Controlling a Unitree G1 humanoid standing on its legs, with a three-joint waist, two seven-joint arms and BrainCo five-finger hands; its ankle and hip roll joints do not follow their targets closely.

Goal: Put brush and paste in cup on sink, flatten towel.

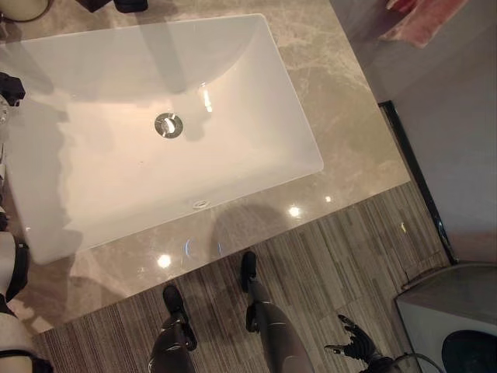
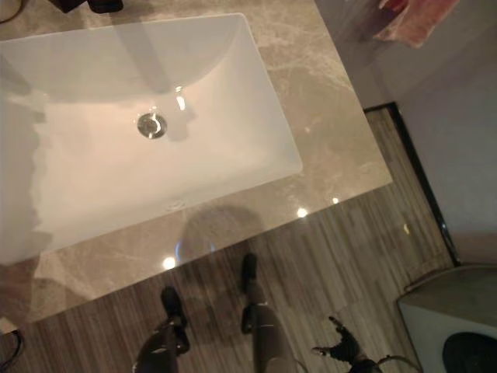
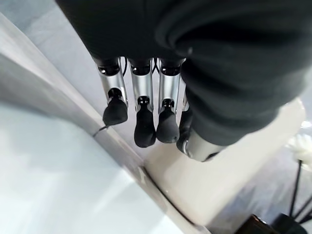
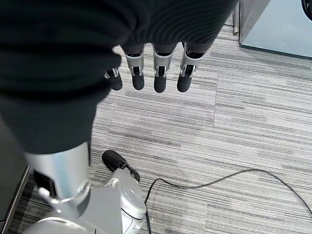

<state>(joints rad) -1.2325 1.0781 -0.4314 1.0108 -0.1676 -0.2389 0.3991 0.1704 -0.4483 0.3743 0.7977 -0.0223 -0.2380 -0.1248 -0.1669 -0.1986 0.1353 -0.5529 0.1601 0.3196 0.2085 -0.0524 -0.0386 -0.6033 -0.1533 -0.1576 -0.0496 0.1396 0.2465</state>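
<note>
a polished grey-brown marble surface (image 1: 326,85) lay below me, veined and shiny with small glints of light near its front edge. set into it was a wide white rectangular sink (image 1: 93,194) with a round metal drain (image 1: 168,125) in its basin. past the front edge ran a striped grey-brown floor (image 1: 342,264). a pink towel (image 1: 427,19) lay off to the far right.
</note>
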